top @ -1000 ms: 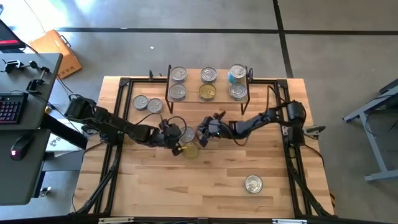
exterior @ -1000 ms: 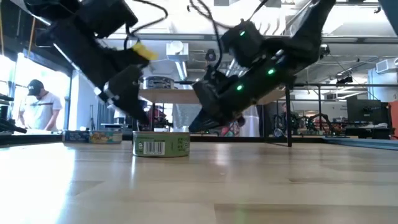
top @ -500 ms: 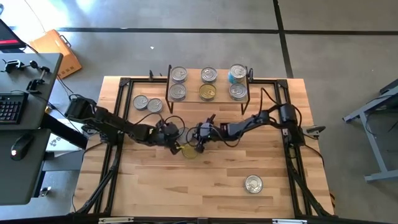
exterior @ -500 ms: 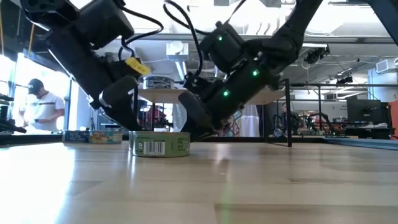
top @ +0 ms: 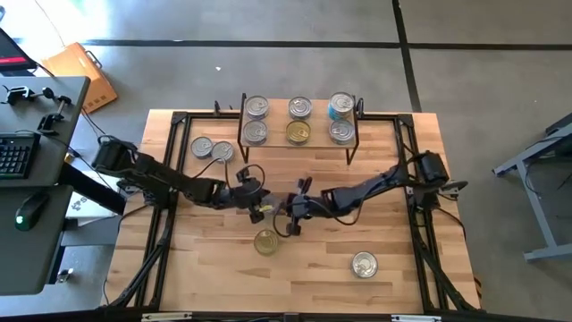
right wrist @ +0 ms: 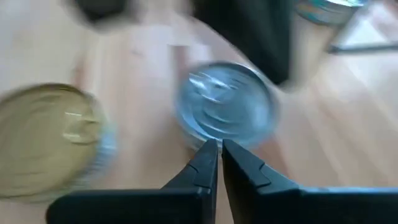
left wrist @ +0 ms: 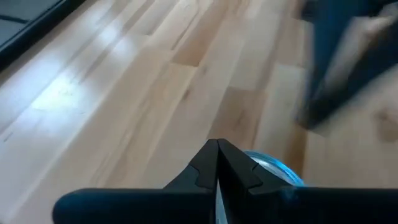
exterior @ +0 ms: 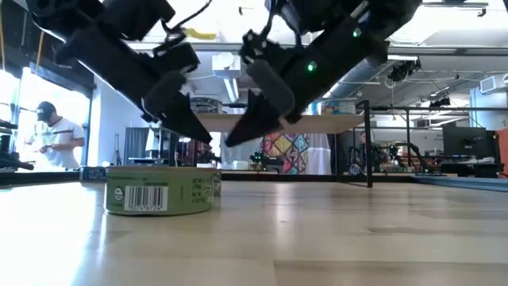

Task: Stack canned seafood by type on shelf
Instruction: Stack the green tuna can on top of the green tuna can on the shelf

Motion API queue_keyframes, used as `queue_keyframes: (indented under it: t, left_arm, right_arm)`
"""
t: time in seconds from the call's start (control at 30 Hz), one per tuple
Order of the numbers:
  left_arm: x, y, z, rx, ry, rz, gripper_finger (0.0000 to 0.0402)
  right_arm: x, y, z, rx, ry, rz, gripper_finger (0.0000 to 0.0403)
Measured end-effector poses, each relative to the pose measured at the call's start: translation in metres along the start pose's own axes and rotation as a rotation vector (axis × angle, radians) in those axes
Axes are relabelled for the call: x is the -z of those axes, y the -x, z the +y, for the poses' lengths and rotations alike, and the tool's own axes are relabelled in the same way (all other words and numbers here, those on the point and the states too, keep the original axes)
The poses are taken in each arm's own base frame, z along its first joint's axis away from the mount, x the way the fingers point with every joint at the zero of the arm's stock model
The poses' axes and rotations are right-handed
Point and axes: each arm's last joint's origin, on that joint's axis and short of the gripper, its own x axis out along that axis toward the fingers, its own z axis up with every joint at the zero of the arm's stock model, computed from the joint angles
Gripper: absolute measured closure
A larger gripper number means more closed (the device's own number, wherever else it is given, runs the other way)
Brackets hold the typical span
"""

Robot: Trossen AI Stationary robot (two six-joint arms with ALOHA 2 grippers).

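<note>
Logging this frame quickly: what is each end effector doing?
Left end effector: closed, holding nothing.
Right end effector: closed, holding nothing.

Desk (top: 36, 224): placed at nine o'clock of the table, dark-topped.
Keyboard (top: 12, 154): laid on the desk.
Mouse (top: 29, 210): laid on the desk.
Cardboard box (top: 82, 76): set on the floor at ten o'clock.
Person (exterior: 49, 137): seen standing far behind, at nine o'clock.

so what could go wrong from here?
Both grippers, left gripper and right gripper, are shut and empty, tips close together mid-table: collision risk. The gold-lidded tin lies loose on the table just below them; another nudge could send it toward the table's near edge, away from the shelf.
</note>
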Motion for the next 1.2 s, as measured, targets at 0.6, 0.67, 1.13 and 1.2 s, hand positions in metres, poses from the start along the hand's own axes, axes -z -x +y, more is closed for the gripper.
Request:
queue_keyframes:
  t: [0.6, 0.67, 1.13, 1.2]
  left_arm:
    - [0.02, -0.033, -0.003, 0.093, -0.039, 0.077, 0.0401]
    - [0.016, -0.045, -0.006, 0.178, -0.089, -0.017, 0.0401]
    - [-0.025, -0.045, -0.039, 0.307, -0.294, -0.166, 0.0379]
    - [-0.023, -0.049, -0.042, 0.357, -0.34, -0.142, 0.0354]
  right_arm:
    - [0.013, 0.009, 0.0, 0.16, -0.047, -0.016, 0.0387]
    - [0.008, 0.015, 0.002, 0.162, -0.038, -0.033, 0.0387]
    - [0.054, 0.063, 0.005, 0.295, -0.022, 0.052, 0.0387]
    - [0.067, 0.068, 0.004, 0.281, -0.08, 0.02, 0.0387]
